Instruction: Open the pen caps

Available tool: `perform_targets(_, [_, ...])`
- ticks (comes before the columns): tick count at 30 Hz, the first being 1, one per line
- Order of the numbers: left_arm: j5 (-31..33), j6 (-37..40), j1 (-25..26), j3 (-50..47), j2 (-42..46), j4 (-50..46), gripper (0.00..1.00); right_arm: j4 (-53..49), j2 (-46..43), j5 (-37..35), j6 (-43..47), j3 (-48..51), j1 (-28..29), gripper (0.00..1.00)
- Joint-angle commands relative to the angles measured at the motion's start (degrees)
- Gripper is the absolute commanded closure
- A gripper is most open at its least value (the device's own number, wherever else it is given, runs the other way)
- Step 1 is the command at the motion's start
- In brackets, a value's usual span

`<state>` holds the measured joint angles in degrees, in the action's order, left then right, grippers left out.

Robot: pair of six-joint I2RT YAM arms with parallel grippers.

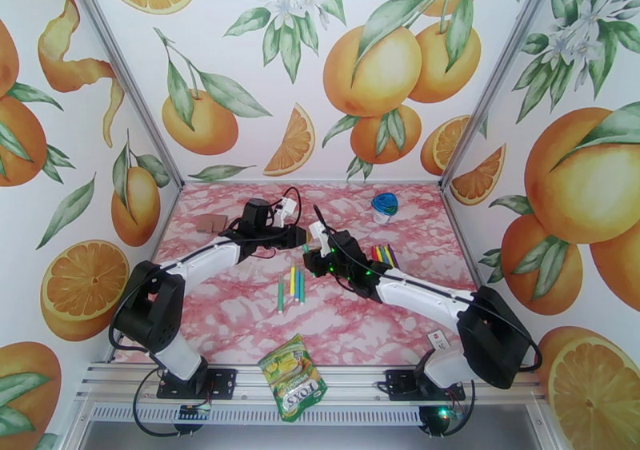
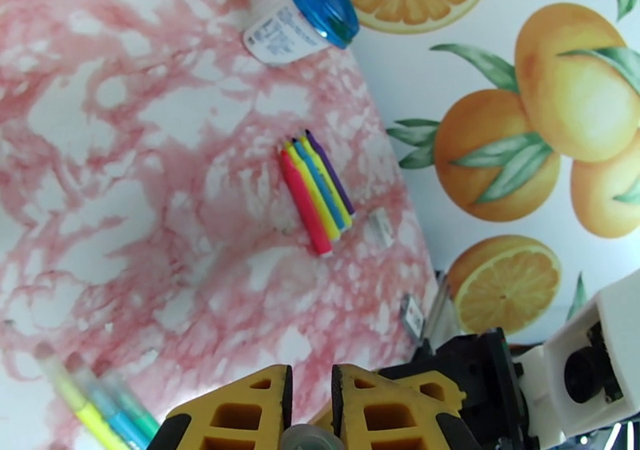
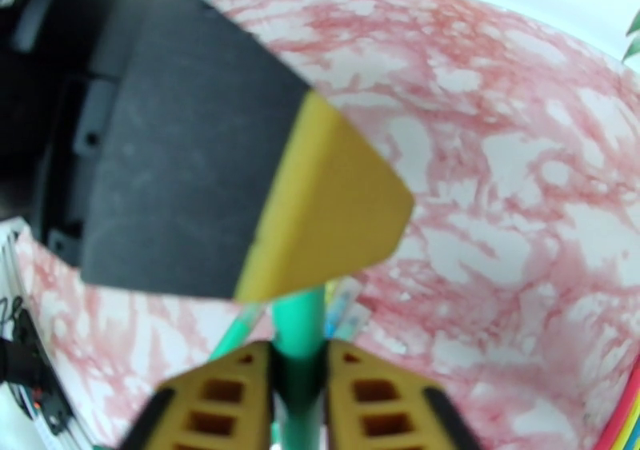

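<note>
Pink marbled tabletop [image 1: 240, 316] below; at bottom centre of the right wrist view my right tool [image 3: 300, 356] clamps a green pen [image 3: 298, 320] whose pen cap hides behind my left tool [image 2: 310, 380], pinched shut seemingly on it, so I should pull straight along the barrel.

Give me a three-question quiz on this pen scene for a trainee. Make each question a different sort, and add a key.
1. Multiple choice: what colour is the pen sitting in the right gripper? A red, B green, C purple.
2. True or false: the snack packet lies at the near edge of the table.
3. Fill in: in the left wrist view, the row of five pens runs red, yellow, blue, yellow, ____.
Key: 1 B; 2 true; 3 purple.
</note>
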<state>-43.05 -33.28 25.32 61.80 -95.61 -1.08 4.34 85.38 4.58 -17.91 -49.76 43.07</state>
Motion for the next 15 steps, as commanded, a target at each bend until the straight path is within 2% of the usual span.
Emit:
perform_targets(1, [-1.16,0.0,0.34,2.0,-0.27,1.53,0.9,1.66,-0.63,-1.11,0.16,0.61,0.1,0.64])
perform_targets(4, [-2.05,-0.87,0.34,2.23,-0.02,2.53,0.93,1.76,0.34,-0.37,-0.32,0.54,0.13,0.63])
perform_targets(10, [-2.83,-1.13,0.34,3.63,0.76,1.88,0.94,2.67,0.75,0.39,-0.78,0.46,0.1,0.64])
perform_targets(15, [-2.79,-0.8,0.32,3.54,1.82,1.09,0.95,2.71,0.33,0.52,-0.5,0.74,0.11,0.71])
